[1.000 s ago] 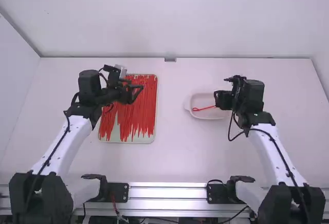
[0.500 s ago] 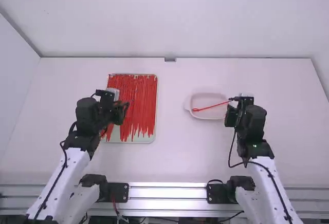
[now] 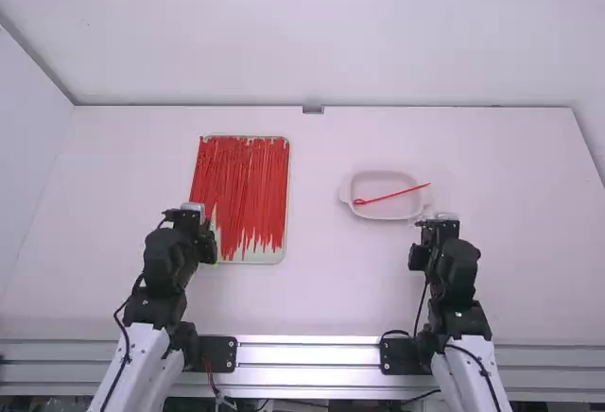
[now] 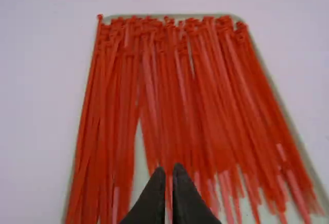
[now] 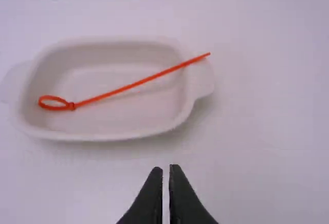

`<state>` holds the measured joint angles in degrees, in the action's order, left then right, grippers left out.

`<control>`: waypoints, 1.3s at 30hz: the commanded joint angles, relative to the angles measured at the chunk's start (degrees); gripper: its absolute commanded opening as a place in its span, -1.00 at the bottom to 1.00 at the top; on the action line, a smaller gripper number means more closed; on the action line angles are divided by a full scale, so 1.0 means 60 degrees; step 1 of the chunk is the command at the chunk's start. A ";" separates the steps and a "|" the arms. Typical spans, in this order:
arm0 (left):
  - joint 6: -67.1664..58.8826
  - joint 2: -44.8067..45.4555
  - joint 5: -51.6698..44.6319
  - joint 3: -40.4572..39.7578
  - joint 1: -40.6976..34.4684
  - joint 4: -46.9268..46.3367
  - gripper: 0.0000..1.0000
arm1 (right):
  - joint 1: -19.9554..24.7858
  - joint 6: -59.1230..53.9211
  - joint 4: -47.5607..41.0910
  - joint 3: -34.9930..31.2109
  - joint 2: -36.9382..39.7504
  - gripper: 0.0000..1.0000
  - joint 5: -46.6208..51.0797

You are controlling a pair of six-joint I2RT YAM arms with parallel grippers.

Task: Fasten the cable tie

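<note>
Red looped plastic cable tie (image 5: pixel 123 86) lies in the shallow white dish (image 5: pixel 103 131), its tail over the rim.
Left gripper (image 4: pixel 168 175) and right gripper (image 5: pixel 165 173) are pinched closed, apparently empty, the left facing a pile of loose red ties (image 4: pixel 180 106).

Bright, even light; faint soft shadows

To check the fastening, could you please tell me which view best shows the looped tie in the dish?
Right wrist view: looped tie large, loop clear. High view shows it tiny; left wrist view faces loose ties.
</note>
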<state>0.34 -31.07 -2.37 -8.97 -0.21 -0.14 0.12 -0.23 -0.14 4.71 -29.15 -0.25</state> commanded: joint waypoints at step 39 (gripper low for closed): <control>-0.0056 0.5178 0.0395 0.1495 0.0035 0.0024 -1.00 | -0.0020 0.0038 0.0024 -0.0785 0.4858 -1.00 0.0042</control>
<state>0.34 -0.71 -0.25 -0.56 -0.21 0.30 0.12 -0.05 0.38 0.60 -0.51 -0.14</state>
